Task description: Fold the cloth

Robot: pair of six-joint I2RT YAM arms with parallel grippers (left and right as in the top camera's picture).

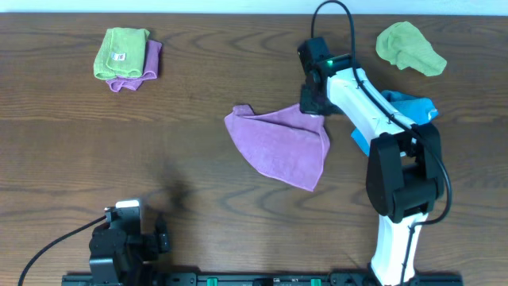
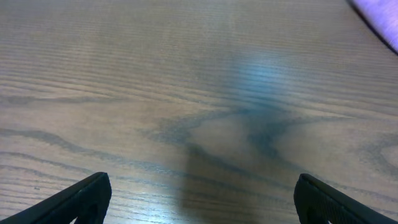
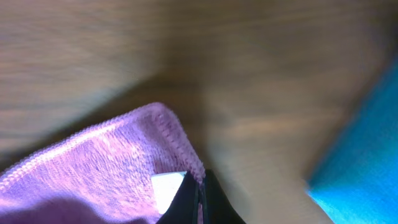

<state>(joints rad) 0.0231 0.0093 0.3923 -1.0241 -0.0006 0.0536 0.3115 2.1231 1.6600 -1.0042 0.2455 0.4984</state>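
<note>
The right gripper (image 3: 199, 200) sits closest to the lens in the right wrist view. Its dark fingertips are pressed together on the hemmed edge of the cloth (image 3: 93, 177), right beside the small white tag (image 3: 168, 188). How much fabric lies between the tips is hidden by the fingers themselves, and the background of this view is soft with blur.

From overhead, the cloth (image 1: 278, 147) lies near the middle of the table (image 1: 198, 103) as a rough triangle. Its upper right corner sits under the right gripper (image 1: 311, 107), and the arm covers that corner.

A bright blue cloth (image 1: 417, 107) lies just right of the arm, mostly hidden beneath it. In the wrist view only a blurred strip of it (image 3: 364, 168) shows, cut off by the frame.

The left gripper (image 2: 199, 200) hangs over bare wood with its fingers (image 2: 78, 200) spread wide, only their tips in frame. A sliver of lilac is cut off at the top right corner of that view.

A crumpled lime-green cloth (image 1: 409, 46) lies at the far right. At the far left, a folded lime-green cloth (image 1: 121, 53) rests on a folded purple cloth (image 1: 151, 65), hiding most of it.
</note>
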